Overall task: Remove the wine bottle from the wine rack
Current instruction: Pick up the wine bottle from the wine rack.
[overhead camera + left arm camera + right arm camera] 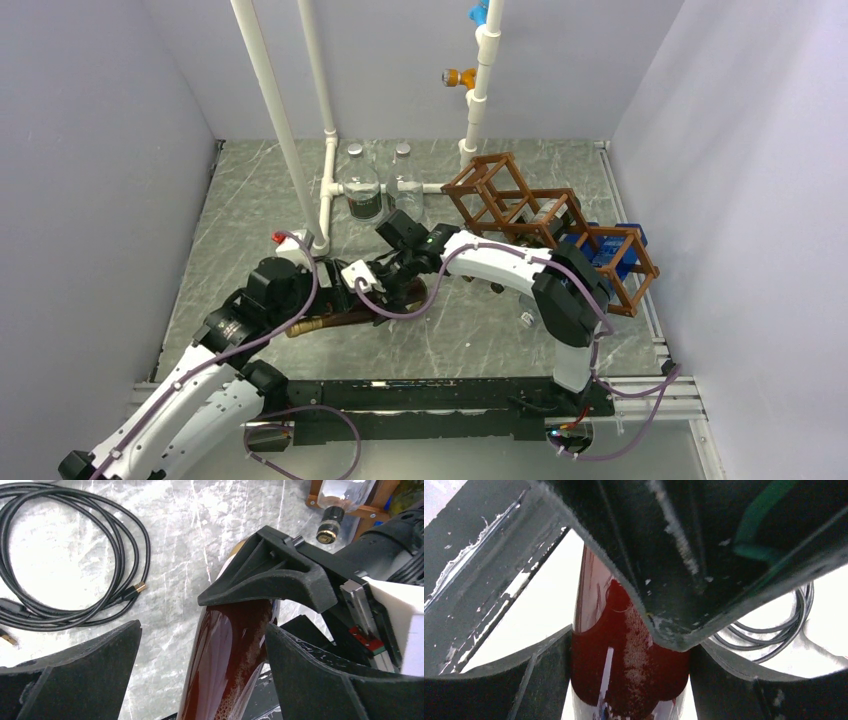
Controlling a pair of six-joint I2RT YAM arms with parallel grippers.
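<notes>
Wine bottle (225,655) is held sideways above table (480,330), off the wine rack (520,210), which stands well apart at back right. Right gripper (631,645) pinches across the bottle's body, holding it up off the table. Left gripper (201,630) straddles the same bottle with jaws spread wide and nothing held, which looks like getting ready to grasp it. Removal seems essentially done.

White arms (190,400), black joints (270,285), purple cables (400,314); fingers (75,675) seemingly rough black.
</notes>
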